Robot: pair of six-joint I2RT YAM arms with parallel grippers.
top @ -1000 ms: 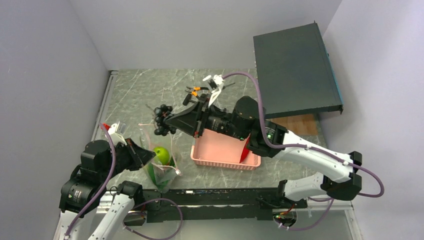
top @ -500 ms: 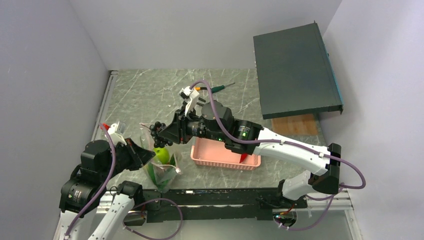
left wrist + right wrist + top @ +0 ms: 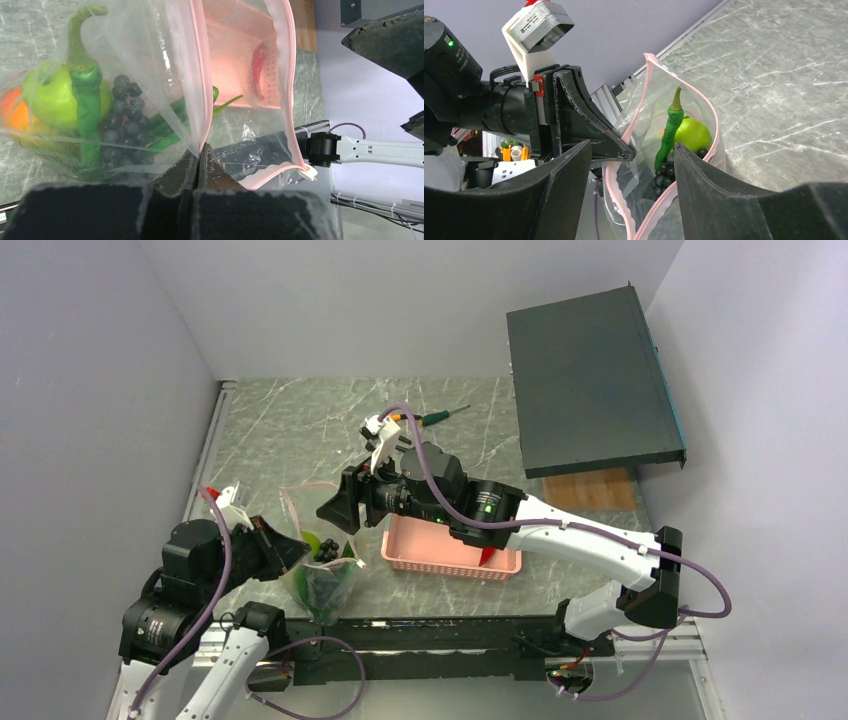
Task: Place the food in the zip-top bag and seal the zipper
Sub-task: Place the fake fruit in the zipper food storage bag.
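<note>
The clear zip-top bag stands open at the near left. My left gripper is shut on its pink zipper and holds that edge of the mouth up. Inside lie a green apple, a long green pepper, something orange and the dark grape bunch. My right gripper hangs open just above the mouth with nothing between its fingers, and the grapes sit below it. A red chilli lies in the pink basket.
The pink basket stands just right of the bag. A green-handled screwdriver lies at the back of the table. A dark flat box leans at the back right. The arms' base rail runs along the near edge.
My right gripper carried the grape bunch left to the bag's mouth and opened. The grapes have dropped into the bag. The left gripper has kept its hold.
</note>
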